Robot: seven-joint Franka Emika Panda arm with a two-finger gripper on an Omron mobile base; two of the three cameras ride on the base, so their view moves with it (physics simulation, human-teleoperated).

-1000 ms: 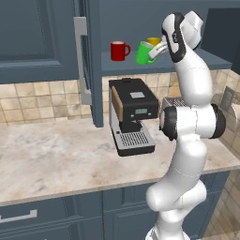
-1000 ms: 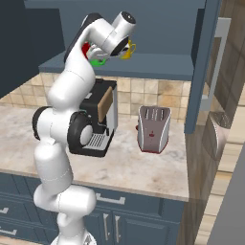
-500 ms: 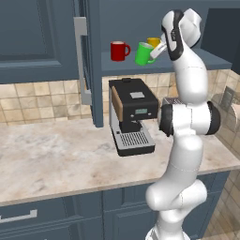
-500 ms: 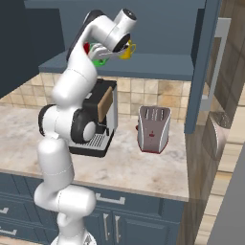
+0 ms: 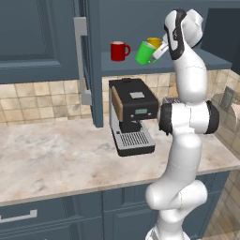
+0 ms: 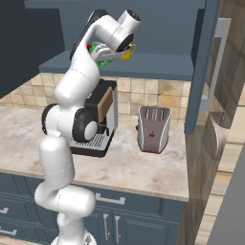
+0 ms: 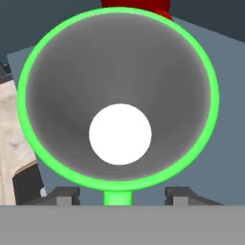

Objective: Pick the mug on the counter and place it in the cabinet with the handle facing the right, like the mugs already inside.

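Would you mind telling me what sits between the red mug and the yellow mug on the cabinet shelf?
The tilted glossy green mug, seen in the left base view between the red mug and the yellow mug.

The green mug [image 5: 144, 53] looks like glossy glazed ceramic, its inside [image 7: 119, 95] a matt pale grey, and the red mug [image 5: 118, 50] and yellow mug [image 5: 154, 43] share the same smooth shine. The table [image 5: 56, 159] is polished beige marbled stone, the cabinet [image 5: 42, 37] matt painted blue-grey with a brushed-metal door handle [image 5: 81, 61]. The toaster [image 6: 153, 128] is shiny silver metal, the coffee machine [image 5: 132, 115] matt black plastic with a wood-toned side panel.
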